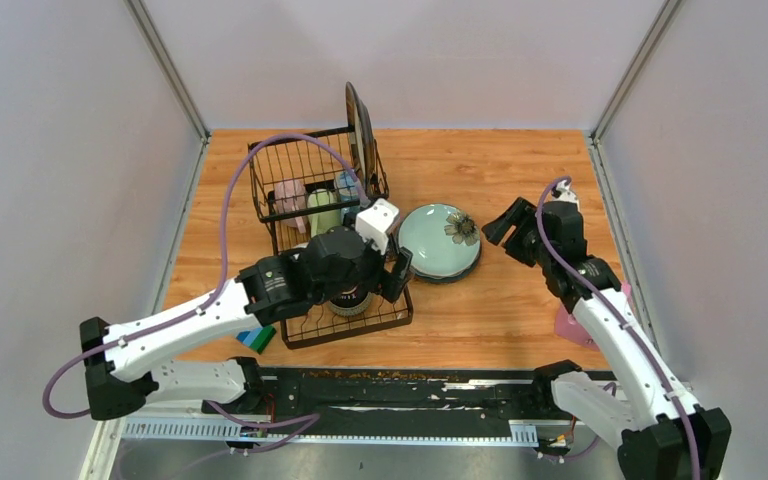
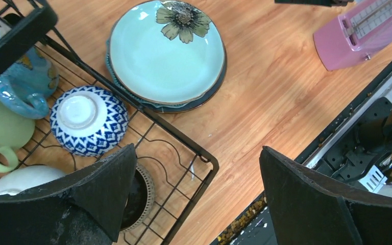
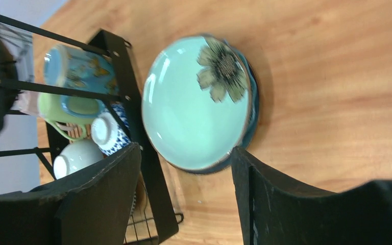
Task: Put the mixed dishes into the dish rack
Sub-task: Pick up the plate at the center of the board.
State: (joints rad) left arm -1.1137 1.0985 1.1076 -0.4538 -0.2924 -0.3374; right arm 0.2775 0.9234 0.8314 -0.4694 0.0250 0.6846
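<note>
Robotics lab test cell: wood-grain laminate worktop (image 1: 505,320) boxed in by plain grey wall panels (image 1: 410,60) on aluminium corner posts (image 1: 170,68), two white-and-black robot arms (image 1: 180,325) bolted along its near edge.

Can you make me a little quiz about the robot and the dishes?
1. True or false: the flower plate is already inside the dish rack.
2. How does the blue-and-white bowl sit in the rack? A) upside down B) on its side C) right way up
3. Fill in the word: the left gripper, above the rack's corner, is ____ and holds nothing.

Key:
1. False. It lies on the table beside the rack.
2. A
3. open
</note>
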